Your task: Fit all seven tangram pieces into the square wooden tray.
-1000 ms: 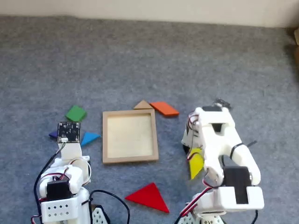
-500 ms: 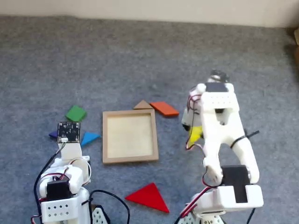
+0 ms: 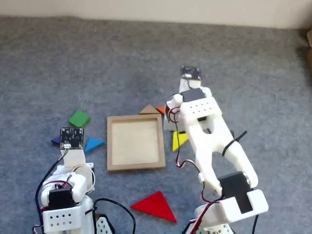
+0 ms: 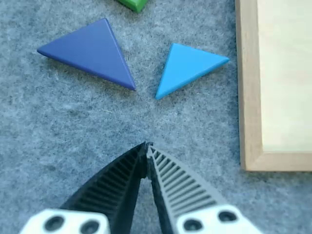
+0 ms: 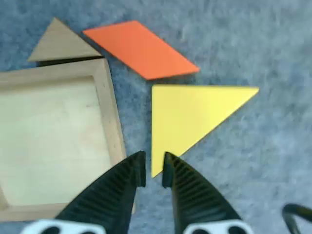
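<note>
From above, the square wooden tray sits empty on the fuzzy grey surface, so zero of seven done; red triangle and green square lie loose. Left wrist cam: left end effector pinched closed on nothing, near the flat dark blue triangle and light blue triangle. Right wrist cam: right end effector closed on a corner of the smooth yellow triangle, just beside the tray's plain wood rim.

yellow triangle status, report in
Right gripper shut on yellow triangle corner, beside tray edge. Left gripper shut, empty, near light blue triangle. No pieces in tray yet, way in open.
</note>
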